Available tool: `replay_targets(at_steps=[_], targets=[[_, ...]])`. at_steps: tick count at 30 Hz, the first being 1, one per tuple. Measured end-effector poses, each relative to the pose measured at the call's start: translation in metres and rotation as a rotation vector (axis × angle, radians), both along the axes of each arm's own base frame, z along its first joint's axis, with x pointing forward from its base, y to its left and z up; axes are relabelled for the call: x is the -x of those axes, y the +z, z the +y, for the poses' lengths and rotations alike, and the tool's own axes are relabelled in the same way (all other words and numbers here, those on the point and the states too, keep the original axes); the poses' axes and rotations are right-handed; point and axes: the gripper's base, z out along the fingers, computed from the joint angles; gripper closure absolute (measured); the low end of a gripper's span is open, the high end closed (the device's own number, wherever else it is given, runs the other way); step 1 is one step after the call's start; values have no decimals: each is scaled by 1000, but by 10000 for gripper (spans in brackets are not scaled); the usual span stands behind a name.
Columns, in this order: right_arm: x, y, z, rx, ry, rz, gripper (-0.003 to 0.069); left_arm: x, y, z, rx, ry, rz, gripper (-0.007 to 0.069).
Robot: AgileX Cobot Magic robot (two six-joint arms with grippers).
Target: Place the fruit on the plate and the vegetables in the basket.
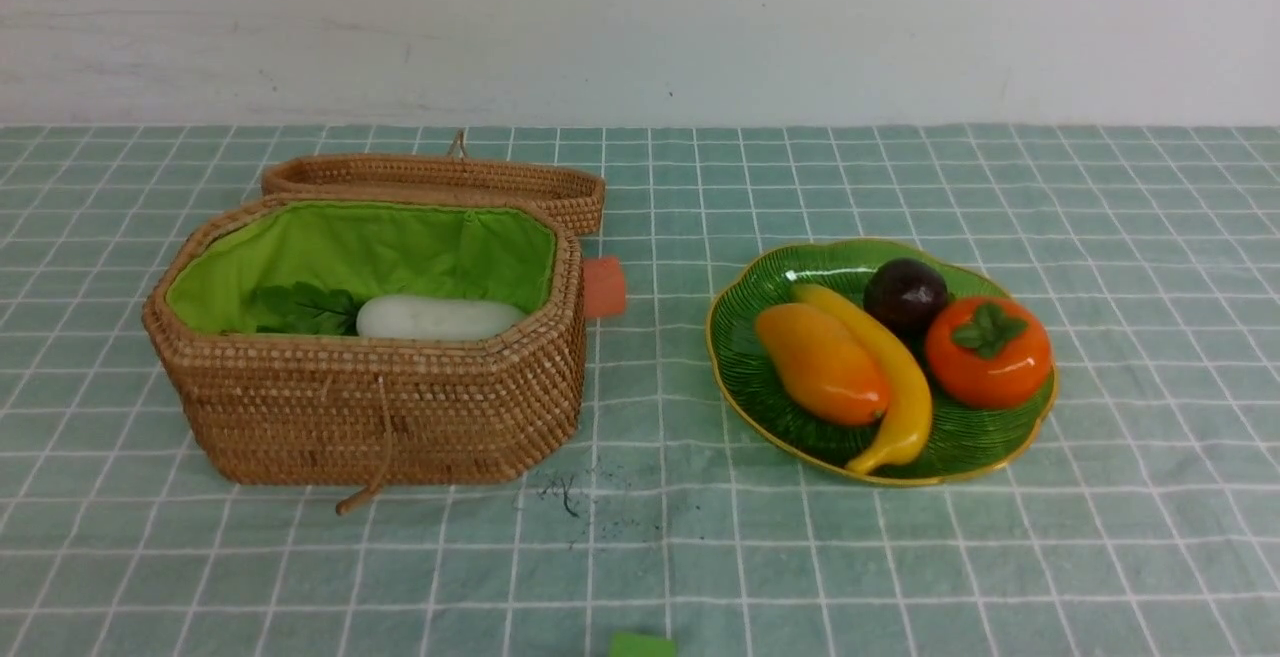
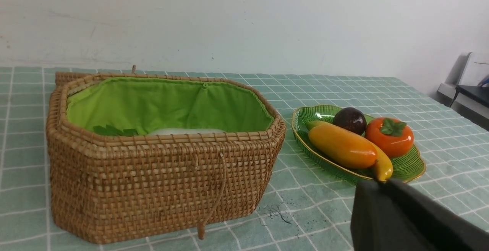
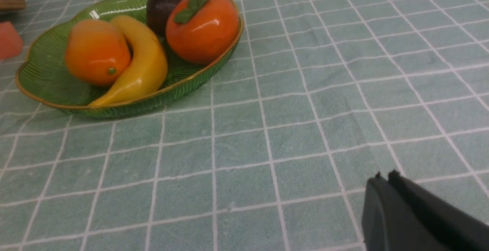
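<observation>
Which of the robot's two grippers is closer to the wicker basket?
Left. The left gripper, shut, sits in front of the basket, off its plate-side end. The right gripper, also shut, is beyond the fruit plate, farther away.

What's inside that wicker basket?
A white radish with green leaves lies on the basket's green lining. The front wall hides the bottom, so anything else there cannot be seen.

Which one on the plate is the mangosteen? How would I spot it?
Find the wide green ribbed glass plate with the gold rim, on the checked cloth to the right of the tan wicker basket. At its far edge sits the small round dark purple mangosteen, between the yellow banana and the orange persimmon. It is the only dark fruit there, and the smallest.
</observation>
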Motion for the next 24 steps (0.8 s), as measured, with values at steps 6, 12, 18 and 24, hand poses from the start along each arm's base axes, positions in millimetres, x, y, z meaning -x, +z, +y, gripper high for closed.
replay_targets(at_steps=[6,12,18,24], targets=[[0,0,0,0,0,0,659,0,-2,0,-7,0,2,603],[0,0,0,1,0,0,655,2,-7,0,-29,60,39,620],[0,0,0,2,-1,0,650,4,-12,-6,-70,253,-24,638],[0,0,0,2,-1,0,642,-10,-55,-8,-41,419,7,638]])
